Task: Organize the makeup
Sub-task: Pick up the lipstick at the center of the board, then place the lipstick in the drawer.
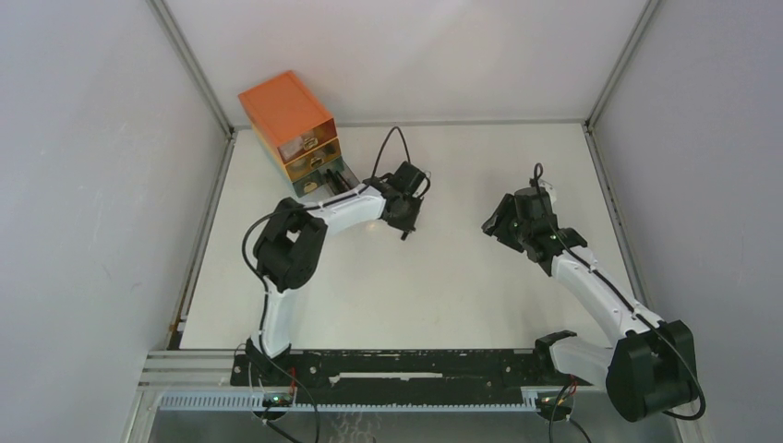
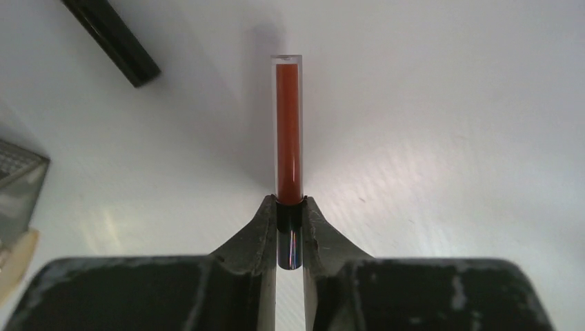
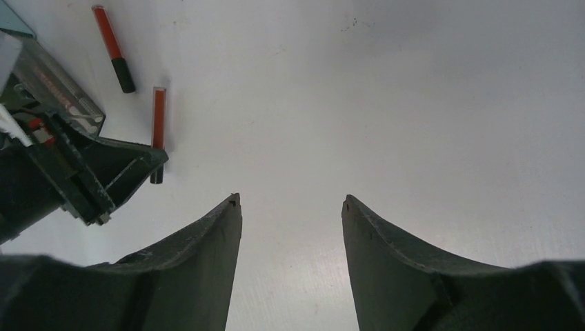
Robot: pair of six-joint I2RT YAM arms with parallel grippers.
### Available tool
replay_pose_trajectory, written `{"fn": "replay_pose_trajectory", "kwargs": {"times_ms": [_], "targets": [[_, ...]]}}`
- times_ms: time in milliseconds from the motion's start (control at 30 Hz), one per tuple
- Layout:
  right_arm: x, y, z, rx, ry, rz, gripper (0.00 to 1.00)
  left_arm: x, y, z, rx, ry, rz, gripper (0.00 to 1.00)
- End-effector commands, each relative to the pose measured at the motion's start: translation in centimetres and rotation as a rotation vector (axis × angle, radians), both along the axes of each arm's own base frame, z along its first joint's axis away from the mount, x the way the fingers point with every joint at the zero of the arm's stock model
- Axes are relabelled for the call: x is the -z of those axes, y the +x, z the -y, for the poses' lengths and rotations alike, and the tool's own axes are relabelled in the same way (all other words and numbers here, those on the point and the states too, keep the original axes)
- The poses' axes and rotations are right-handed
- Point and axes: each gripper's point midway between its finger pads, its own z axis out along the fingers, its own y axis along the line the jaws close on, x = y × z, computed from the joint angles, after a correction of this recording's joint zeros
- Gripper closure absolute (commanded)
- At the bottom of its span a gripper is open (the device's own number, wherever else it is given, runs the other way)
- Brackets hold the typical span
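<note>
My left gripper (image 2: pixel 290 207) is shut on the black cap end of a clear tube (image 2: pixel 288 131) filled with red. The tube points straight away from the fingers over the white table. From the right wrist view the same tube (image 3: pixel 159 117) sticks out of the left gripper (image 3: pixel 148 165). A second red tube with a black cap (image 3: pixel 114 48) lies on the table just beyond it. In the top view the left gripper (image 1: pixel 406 226) sits right of the orange drawer box (image 1: pixel 291 129). My right gripper (image 3: pixel 290 200) stands open over bare table, holding nothing.
The orange three-drawer box stands at the back left, its lowest drawer (image 1: pixel 323 180) pulled out. A corner of that drawer (image 2: pixel 17 179) shows at the left of the left wrist view. Grey walls (image 1: pixel 92 185) close in the table on both sides.
</note>
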Motion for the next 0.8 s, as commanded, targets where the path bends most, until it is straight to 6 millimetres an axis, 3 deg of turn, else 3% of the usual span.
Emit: {"fn": "replay_pose_trajectory", "kwargs": {"times_ms": [0, 133, 200, 333, 500, 767], "targets": [[-0.8, 0.8, -0.9, -0.009, 0.027, 0.042, 0.37, -10.0, 0.0, 1.8, -0.055, -0.187, 0.119, 1.0], [-0.8, 0.6, -0.7, -0.004, 0.019, 0.042, 0.38, -15.8, 2.5, -3.0, -0.372, -0.233, 0.251, 1.0], [-0.9, 0.5, -0.7, -0.003, 0.017, 0.043, 0.37, -16.7, 3.6, -4.9, -0.473, -0.285, 0.285, 1.0], [-1.2, 0.5, -0.7, -0.005, 0.021, 0.053, 0.38, -16.8, 5.7, -8.2, -0.591, -0.317, 0.291, 1.0], [-1.5, 0.2, -0.4, 0.0, 0.014, 0.056, 0.37, -15.2, 8.1, -13.0, -0.753, -0.331, 0.267, 1.0], [-1.4, 0.2, -0.5, -0.001, 0.02, 0.052, 0.37, -12.9, 10.6, -16.3, -0.907, -0.301, 0.316, 0.97]]}}
